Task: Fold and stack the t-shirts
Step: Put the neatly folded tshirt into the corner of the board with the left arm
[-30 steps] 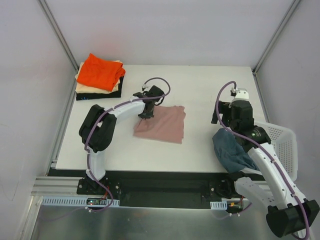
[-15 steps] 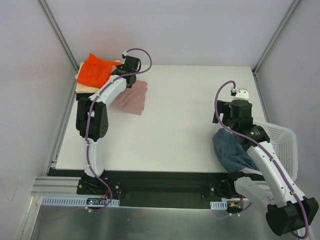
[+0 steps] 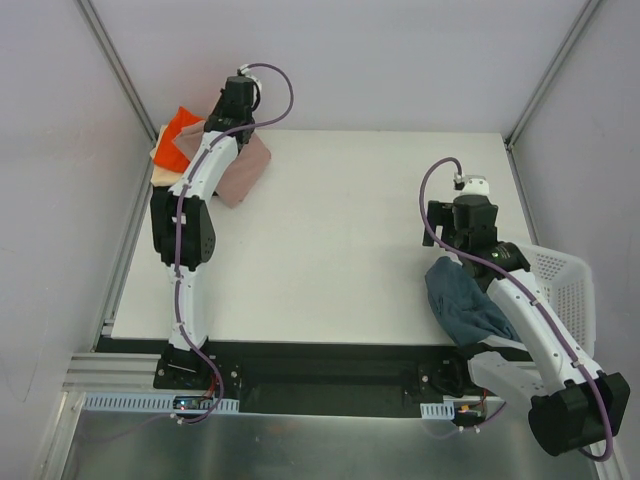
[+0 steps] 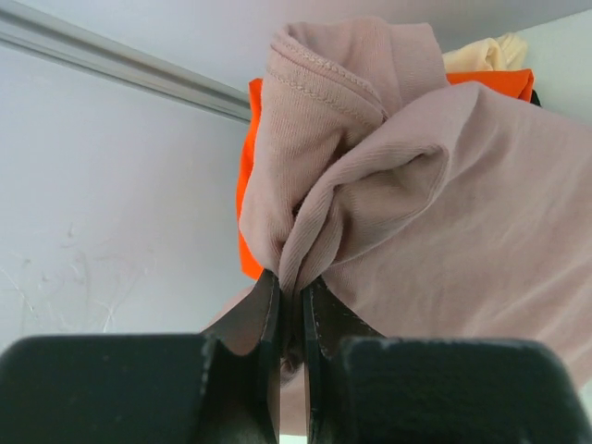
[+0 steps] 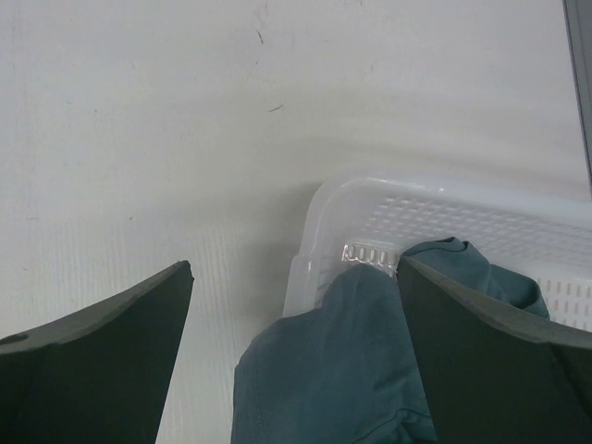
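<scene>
The pink t-shirt [image 4: 444, 203] hangs bunched at the far left corner of the table [image 3: 340, 230], beside the orange t-shirt [image 3: 178, 142], with the left gripper [image 4: 291, 294] clamped on its fold. The right gripper [image 5: 294, 268], its fingers wide apart, hovers above the blue t-shirt [image 5: 342, 370] draped over the rim of the basket [image 5: 444, 217].

Left jaws clamped, right jaws apart.

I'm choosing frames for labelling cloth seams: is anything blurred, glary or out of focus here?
Top external: even soft light, sharp, no glare. Left wrist: the pink t-shirt shows crisp ribbing and seam; the left gripper is dark, with little detail. Right wrist: the right gripper is blurred and dark; the blue t-shirt and basket are a little soft.
</scene>
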Motion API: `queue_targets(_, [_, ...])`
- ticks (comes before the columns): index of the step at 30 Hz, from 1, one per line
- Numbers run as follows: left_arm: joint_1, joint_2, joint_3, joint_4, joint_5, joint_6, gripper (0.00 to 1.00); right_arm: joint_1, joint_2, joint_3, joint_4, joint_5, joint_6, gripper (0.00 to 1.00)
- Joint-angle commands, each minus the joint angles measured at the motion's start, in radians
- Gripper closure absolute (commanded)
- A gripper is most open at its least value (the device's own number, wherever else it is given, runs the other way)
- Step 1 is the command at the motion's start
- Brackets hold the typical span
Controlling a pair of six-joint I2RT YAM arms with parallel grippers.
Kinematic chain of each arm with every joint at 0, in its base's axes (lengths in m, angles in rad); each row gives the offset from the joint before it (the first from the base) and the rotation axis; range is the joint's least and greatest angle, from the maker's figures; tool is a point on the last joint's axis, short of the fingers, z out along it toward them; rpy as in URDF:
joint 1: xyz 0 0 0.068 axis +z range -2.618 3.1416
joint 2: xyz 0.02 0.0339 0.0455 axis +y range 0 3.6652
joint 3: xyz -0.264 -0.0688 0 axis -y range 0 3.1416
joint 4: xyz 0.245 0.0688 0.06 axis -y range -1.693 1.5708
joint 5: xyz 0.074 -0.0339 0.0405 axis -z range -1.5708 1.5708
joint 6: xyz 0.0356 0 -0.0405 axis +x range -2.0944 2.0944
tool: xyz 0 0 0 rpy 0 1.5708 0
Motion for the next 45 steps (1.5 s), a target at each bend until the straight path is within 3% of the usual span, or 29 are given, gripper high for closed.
queue_targets(1, [0.021,-0.053,0.063,0.071,0.037,0.076,1.0,-0.009,-0.006,0.007,0.037,0.009,-0.009,0.03])
queue_targets(20, [0.106,-0.131,0.127,0.128,0.09,0.028,1.0,-0.012,0.008,0.015,0.026,0.0,0.002,0.03])
queue_targets(31, [0.172,-0.076,0.121,0.174,0.178,-0.064,1.0,-0.012,0.057,0.044,0.011,0.014,0.005,0.03])
queue_targets(45, [0.197,-0.002,0.069,0.261,0.098,-0.118,1.0,-0.012,0.109,0.067,-0.003,0.034,0.008,0.03])
